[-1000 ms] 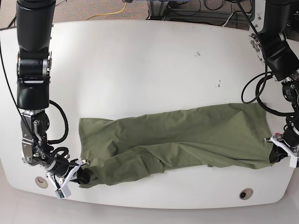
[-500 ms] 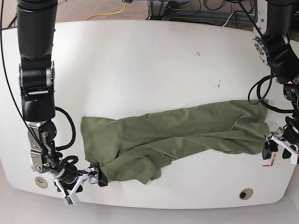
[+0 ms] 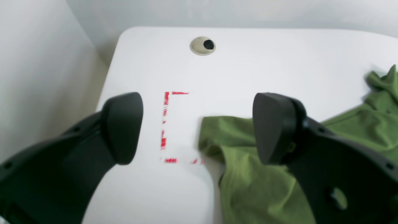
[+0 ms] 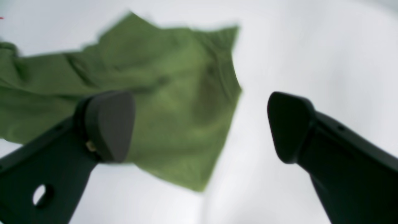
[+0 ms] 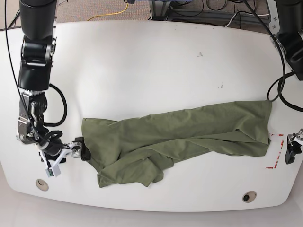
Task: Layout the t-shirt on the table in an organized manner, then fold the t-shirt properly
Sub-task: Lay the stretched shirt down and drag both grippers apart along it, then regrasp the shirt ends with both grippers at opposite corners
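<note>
The olive-green t-shirt [image 5: 180,137] lies crumpled lengthwise across the white table [image 5: 142,66], its near left part folded over itself. At the shirt's left edge, my right gripper [image 5: 67,160] stands open and holds nothing. In the right wrist view the gripper [image 4: 199,124] hovers over a shirt corner [image 4: 161,93], blurred. My left gripper [image 5: 291,147] is open just beyond the shirt's right end. In the left wrist view the gripper [image 3: 199,127] frames the shirt's edge [image 3: 248,174], with no cloth between the fingers [image 3: 122,127].
Red tape marks [image 5: 277,156] lie by the shirt's right end and show as a corner outline [image 3: 164,124]. Round grommets sit near the front edge at left [image 5: 41,184] and right [image 5: 249,196]. Cables lie on the floor beyond the far table edge.
Both grippers have let go of the shirt and drawn away from its ends. The shirt has settled slack on the table, and the red tape at right now shows.
</note>
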Tool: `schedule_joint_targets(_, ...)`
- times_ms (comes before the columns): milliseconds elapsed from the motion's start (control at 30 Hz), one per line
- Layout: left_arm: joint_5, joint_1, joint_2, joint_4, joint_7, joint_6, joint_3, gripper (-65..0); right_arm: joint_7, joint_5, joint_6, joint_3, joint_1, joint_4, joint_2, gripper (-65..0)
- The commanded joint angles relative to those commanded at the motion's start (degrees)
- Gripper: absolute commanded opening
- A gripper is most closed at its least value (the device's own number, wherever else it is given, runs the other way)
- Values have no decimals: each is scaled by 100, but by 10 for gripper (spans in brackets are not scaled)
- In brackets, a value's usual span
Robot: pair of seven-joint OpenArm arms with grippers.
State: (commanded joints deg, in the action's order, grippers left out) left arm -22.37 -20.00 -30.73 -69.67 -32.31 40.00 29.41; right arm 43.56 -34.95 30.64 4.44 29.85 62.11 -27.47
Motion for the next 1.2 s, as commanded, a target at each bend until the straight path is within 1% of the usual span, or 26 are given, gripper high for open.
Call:
schedule_joint_targets(67, 9, 193, 0, -176, 0, 0, 0, -126, -9, 0, 0, 62, -149, 0, 9, 0)
schedule_joint_targets(267, -9, 844, 26, -651, 0, 0, 0, -126, -9, 18, 35, 378, -492, -35, 229, 0)
schedule_joint_targets(367, -9, 1073, 202, -862, 0, 0, 18, -126, -26, 18, 53, 396, -527, -229, 237, 0)
schedule_joint_targets(400, -9, 1125, 229, -932, -9, 0, 18, -126, -35, 18, 79, 396, -527, -299, 237, 0)
schedule_joint_targets(600, 18, 1512, 290, -1398, -9, 0, 18, -126, -369, 18, 413, 396, -527, -914, 237, 0)
schedule_joint_targets(733, 0, 1609, 308, -1565, -9, 0, 9, -126, -589, 18, 527, 387, -527, -1213, 237, 0)
schedule_joint_targets(767, 9, 1635, 369, -1600, -9, 0, 9, -126, -642, 18, 598, 387, -536, -1310, 237, 0)
schedule_joint_targets(867, 26, 1626, 484, -1600, -9, 0, 26, -126, -703, 18, 686, 378, -527, -1442, 237, 0)
schedule_joint_targets(1000, 26, 1626, 527, -1600, -9, 0, 26, -126, -712, 18, 686, 378, -527, -1477, 273, 0)
schedule_joint_targets(1100, 26, 1626, 536, -1600, -9, 0, 35, -126, -712, 18, 686, 378, -527, -1477, 475, 0)
schedule_joint_targets(1133, 26, 1626, 536, -1600, -9, 0, 35, -126, -712, 18, 686, 378, -527, -1477, 484, -8)
schedule_joint_targets(1200, 26, 1626, 536, -1600, -9, 0, 35, -126, -712, 18, 686, 378, -536, -1486, 527, -55)
